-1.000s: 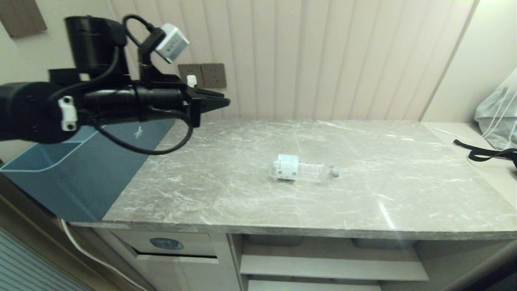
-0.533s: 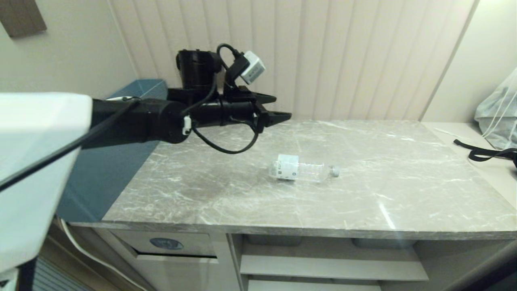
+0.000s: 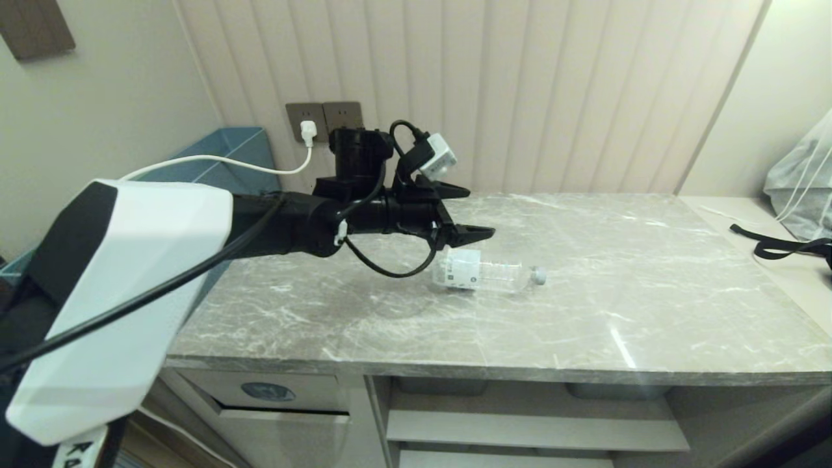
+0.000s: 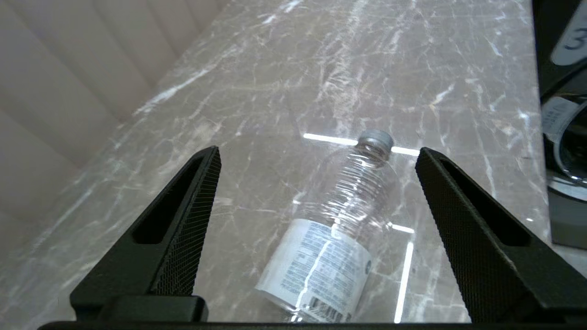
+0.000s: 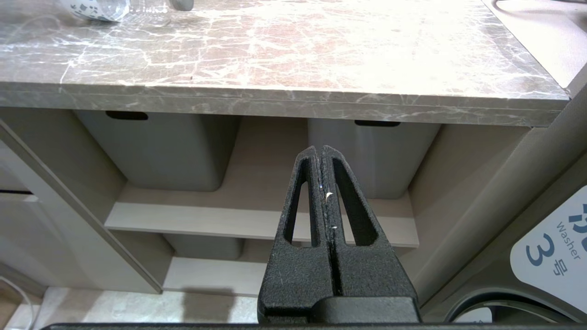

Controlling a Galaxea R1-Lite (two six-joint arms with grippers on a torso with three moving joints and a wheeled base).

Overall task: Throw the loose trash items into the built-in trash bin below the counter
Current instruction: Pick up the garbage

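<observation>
The left pincer (image 3: 469, 218) hangs with its jaws spread wide just above the label end of a clear plastic bottle (image 3: 487, 274), which lies on its side near the middle of the marble tabletop (image 3: 650, 312), cap pointing toward three o'clock in the head view. The trash bin flap (image 3: 273, 392) sits under the tabletop's front edge at seven o'clock. The right pincer (image 5: 323, 153) rests pressed together, facing grey tubs (image 5: 160, 151) on the shelves.

Warm dim light, with glare streaks on the counter (image 3: 585, 312).
</observation>
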